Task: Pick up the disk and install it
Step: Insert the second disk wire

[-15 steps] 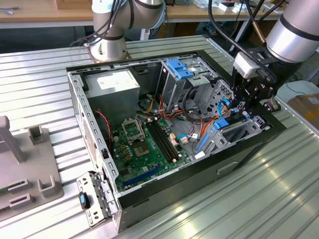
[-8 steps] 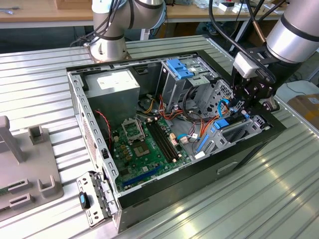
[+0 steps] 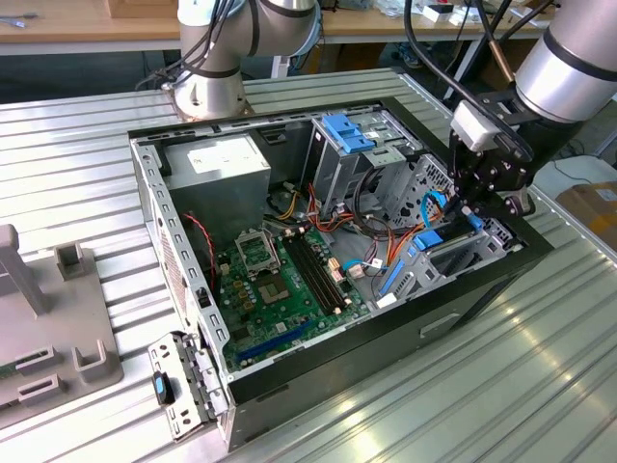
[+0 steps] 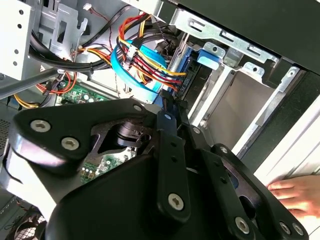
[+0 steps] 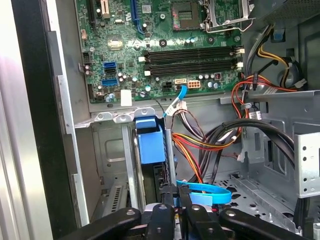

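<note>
Down at the front corner of the open computer case (image 3: 318,376), on the exterior view's right, I have the gripper (image 3: 474,204) lowered into the drive bay area. From the first wrist view I see the disk (image 5: 151,145) standing on edge in its bay slot (image 5: 107,165), its blue carrier frame facing up toward the motherboard (image 5: 160,45), with the gripper (image 5: 172,192) closed beside the disk's near end. A light blue data cable (image 5: 205,192) loops just beside the gripper's black links, and bundles of red, yellow and black wires (image 5: 210,142) run close by. In the second wrist view the gripper's linkage (image 4: 167,150) covers most of the bay, and a person's hand (image 4: 295,192) rests on the surface at the case's outer wall. The grey power-supply box (image 3: 217,164) sits at the far corner, well apart from the gripper.
</note>
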You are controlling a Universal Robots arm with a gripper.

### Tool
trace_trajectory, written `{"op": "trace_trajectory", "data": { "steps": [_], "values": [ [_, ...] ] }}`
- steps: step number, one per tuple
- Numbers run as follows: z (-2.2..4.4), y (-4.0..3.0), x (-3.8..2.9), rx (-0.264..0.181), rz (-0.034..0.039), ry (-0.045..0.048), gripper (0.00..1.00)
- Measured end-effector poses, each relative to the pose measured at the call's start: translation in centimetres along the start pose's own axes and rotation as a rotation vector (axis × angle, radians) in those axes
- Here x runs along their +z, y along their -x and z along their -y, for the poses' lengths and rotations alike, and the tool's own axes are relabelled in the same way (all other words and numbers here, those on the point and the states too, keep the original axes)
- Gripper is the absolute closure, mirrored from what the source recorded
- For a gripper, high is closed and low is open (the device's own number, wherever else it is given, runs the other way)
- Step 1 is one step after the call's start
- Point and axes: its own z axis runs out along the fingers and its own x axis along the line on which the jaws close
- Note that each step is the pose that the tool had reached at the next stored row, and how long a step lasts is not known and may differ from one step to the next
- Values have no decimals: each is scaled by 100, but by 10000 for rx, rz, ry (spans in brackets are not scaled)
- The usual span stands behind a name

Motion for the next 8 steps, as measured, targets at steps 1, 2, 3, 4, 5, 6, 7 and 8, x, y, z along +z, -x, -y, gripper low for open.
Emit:
{"op": "trace_trajectory", "data": {
  "steps": [1, 2, 3, 4, 5, 6, 7, 8],
  "values": [
    [0, 2, -4, -17, -9, 0, 84],
    [-2, 7, -8, -71, -42, 0, 84],
    [-5, 12, -14, -138, -158, -9, 84],
    [-5, 15, -17, -186, -257, -17, 84],
    [-6, 17, -20, -237, -377, -28, 84],
    [-8, 20, -22, -300, -562, -45, 84],
    [-12, 30, -23, -380, -701, -56, 84],
    [-14, 35, -22, -465, -695, -54, 84]
  ]
}}
